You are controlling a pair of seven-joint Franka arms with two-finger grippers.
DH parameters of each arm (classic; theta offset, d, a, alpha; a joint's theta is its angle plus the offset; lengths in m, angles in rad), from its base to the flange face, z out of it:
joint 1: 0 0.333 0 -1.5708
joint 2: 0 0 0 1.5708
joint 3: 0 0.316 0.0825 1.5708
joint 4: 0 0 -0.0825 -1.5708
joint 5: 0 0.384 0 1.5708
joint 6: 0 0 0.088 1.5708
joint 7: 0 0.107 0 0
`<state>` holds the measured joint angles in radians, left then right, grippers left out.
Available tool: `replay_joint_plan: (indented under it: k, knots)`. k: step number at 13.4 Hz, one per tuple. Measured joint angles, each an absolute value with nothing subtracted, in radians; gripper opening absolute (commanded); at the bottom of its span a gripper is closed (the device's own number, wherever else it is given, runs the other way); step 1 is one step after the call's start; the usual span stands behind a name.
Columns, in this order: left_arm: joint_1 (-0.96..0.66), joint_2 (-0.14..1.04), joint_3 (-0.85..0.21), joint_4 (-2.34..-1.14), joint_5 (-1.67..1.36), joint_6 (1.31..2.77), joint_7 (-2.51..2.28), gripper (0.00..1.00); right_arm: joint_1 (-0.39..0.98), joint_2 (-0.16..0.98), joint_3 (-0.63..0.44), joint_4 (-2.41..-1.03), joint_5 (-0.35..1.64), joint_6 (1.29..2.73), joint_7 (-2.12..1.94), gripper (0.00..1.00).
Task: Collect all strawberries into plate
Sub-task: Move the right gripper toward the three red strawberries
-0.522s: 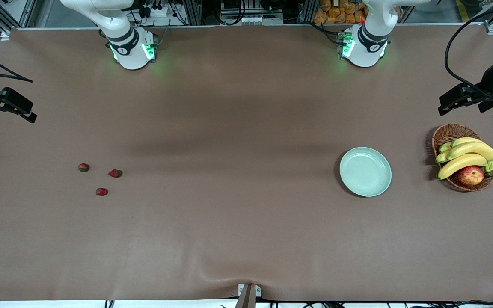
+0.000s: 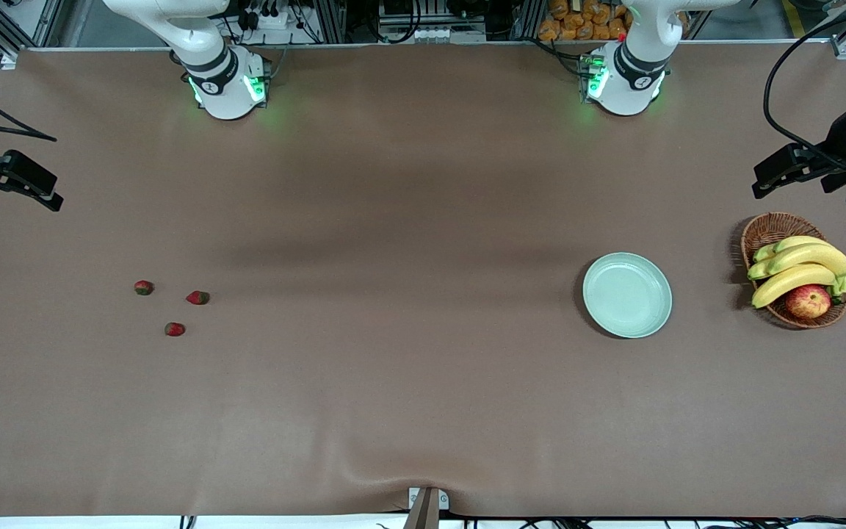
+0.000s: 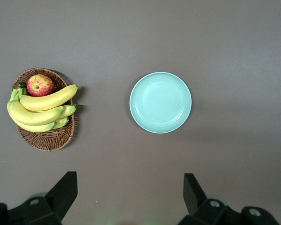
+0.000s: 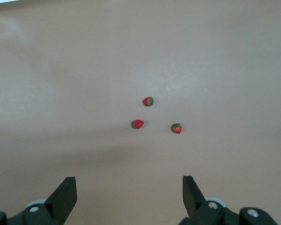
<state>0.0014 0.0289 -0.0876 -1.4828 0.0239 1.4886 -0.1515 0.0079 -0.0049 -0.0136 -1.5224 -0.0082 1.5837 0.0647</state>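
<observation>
Three strawberries lie close together on the brown table toward the right arm's end: one [image 2: 144,287], one [image 2: 197,297], and one [image 2: 175,329] nearest the front camera. They also show in the right wrist view [image 4: 148,101], [image 4: 137,124], [image 4: 176,128]. The mint-green plate [image 2: 627,294] sits empty toward the left arm's end and shows in the left wrist view [image 3: 160,102]. My right gripper [image 2: 20,201] [image 4: 129,179] hangs open and empty, high over the table's edge. My left gripper [image 2: 790,189] [image 3: 129,177] hangs open and empty, high over the table by the basket.
A brown wicker basket [image 2: 764,234] [image 3: 47,139] with bananas [image 2: 797,268] and a red-yellow apple [image 2: 808,300] stands beside the plate at the left arm's end. A wide stretch of bare table lies between the strawberries and the plate.
</observation>
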Motion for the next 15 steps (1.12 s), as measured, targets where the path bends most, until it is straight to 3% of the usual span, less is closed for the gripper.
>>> replay_joint_plan:
  k: [10,15]
  knots:
    - [0.037,0.029,-0.087,-1.480,0.005,1.479,-0.143,1.00,0.007,0.022,-0.021,-1.527,-0.008,1.633,0.065,1.00]
    - [0.031,0.029,-0.092,-1.479,0.005,1.473,-0.142,1.00,0.003,0.106,-0.027,-1.533,-0.022,1.656,0.065,1.00]
